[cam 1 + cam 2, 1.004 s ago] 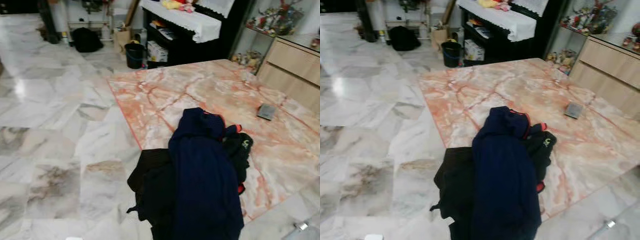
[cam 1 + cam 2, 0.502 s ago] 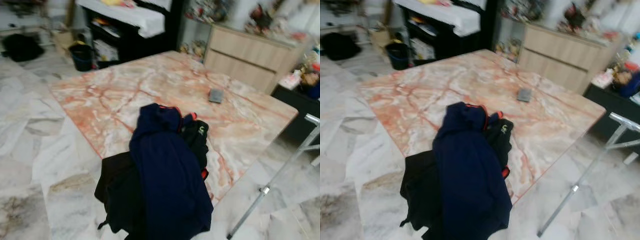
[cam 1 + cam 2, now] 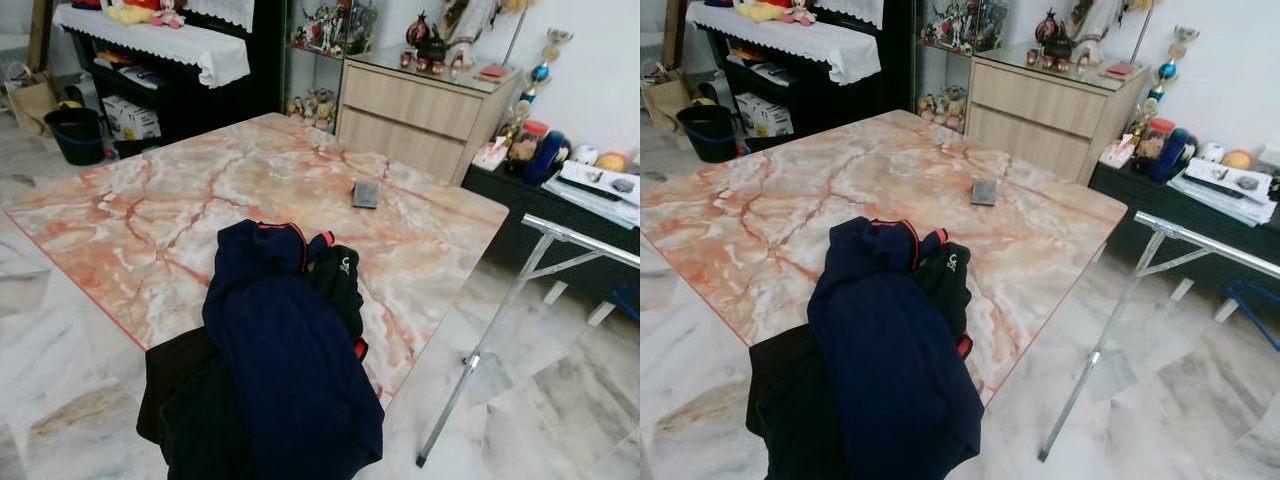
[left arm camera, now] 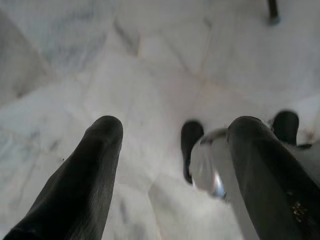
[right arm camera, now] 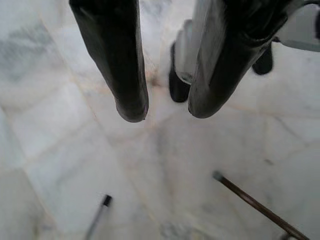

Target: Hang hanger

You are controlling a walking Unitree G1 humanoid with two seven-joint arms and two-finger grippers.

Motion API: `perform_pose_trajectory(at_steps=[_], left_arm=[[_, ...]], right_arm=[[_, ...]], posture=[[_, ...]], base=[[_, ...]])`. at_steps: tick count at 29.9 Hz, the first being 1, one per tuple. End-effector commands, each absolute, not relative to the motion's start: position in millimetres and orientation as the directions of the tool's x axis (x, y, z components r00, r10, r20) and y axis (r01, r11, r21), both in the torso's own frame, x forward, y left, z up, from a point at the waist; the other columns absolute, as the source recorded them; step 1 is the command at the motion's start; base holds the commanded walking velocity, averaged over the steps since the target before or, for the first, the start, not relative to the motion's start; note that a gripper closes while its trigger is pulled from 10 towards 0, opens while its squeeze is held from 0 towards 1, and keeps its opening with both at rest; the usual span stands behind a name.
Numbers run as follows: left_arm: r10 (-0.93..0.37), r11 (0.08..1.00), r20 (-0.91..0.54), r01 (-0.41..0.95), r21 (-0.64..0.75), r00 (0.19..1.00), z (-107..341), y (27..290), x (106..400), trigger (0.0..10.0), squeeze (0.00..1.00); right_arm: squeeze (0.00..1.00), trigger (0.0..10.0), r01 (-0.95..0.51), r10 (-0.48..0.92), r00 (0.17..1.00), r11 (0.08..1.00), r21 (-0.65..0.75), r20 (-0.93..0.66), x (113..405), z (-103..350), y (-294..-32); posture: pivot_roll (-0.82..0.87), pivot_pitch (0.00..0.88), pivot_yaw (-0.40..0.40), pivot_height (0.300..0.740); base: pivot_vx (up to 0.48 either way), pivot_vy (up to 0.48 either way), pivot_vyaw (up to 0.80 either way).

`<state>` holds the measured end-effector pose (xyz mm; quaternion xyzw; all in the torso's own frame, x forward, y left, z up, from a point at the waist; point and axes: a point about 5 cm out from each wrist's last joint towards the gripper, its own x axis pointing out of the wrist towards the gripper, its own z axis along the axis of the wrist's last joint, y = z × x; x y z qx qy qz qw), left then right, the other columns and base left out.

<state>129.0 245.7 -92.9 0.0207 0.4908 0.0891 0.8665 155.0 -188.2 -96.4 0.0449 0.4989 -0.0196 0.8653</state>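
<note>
Robot had turned right: beside the table (image 3: 430, 215) heaped with clothes (image 3: 285, 355), a metal rack (image 3: 520, 290) came into sight. Both grippers (image 4: 170, 150) (image 5: 160, 107) hung released, empty; a blue hanger partly seen.

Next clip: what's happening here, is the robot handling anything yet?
Nothing is being handled. A navy jacket lies heaped over black clothing at the edge of the pink marble table. Both arms hang down over the floor, the left pincer and the right pincer open and empty. A metal rack stands beside the table.
</note>
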Motion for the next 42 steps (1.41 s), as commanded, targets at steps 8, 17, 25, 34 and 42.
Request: perform_pose_trajectory(at_steps=[8, 17, 25, 34, 42], left_arm=[[0.177, 0.983, -0.86, -0.118, 0.137, 0.478, -95, 245, 125, 10.0, 0.0], [0.183, 0.982, -0.864, -0.124, 0.141, 0.469, -97, 249, 113, 10.0, 0.0], [0.177, 0.983, -0.866, -0.127, 0.132, 0.469, -99, 244, 110, 10.0, 0.0], [0.166, 0.985, -0.868, -0.122, 0.122, 0.468, -102, 233, 109, 10.0, 0.0], [0.174, 0.983, -0.871, -0.13, 0.128, 0.459, -101, 241, 103, 10.0, 0.0]], right_arm=[[0.0, 10.0, 0.099, -0.002, 0.501, 0.994, 0.055, -0.866, 154, -96, -192], [0.0, 10.0, 0.096, 0.001, 0.505, 0.994, 0.057, -0.863, 155, -96, -192], [0.0, 10.0, 0.091, -0.003, 0.503, 0.995, 0.05, -0.864, 155, -96, -192], [0.0, 10.0, 0.091, -0.002, 0.502, 0.995, 0.05, -0.865, 155, -96, -192], [0.0, 10.0, 0.091, 0.0, 0.501, 0.995, 0.052, -0.866, 155, -96, -191]], posture=[[0.05, 0.013, -0.049, 0.74], [0.05, 0.016, -0.052, 0.74], [0.05, 0.017, -0.056, 0.74], [0.05, 0.018, -0.055, 0.74], [0.05, 0.018, -0.055, 0.74]], base=[[0.0, -0.068, 0.0], [0.0, -0.283, -0.36], [0.0, -0.285, 0.0], [0.0, -0.287, 0.0], [0.0, -0.286, 0.0]])
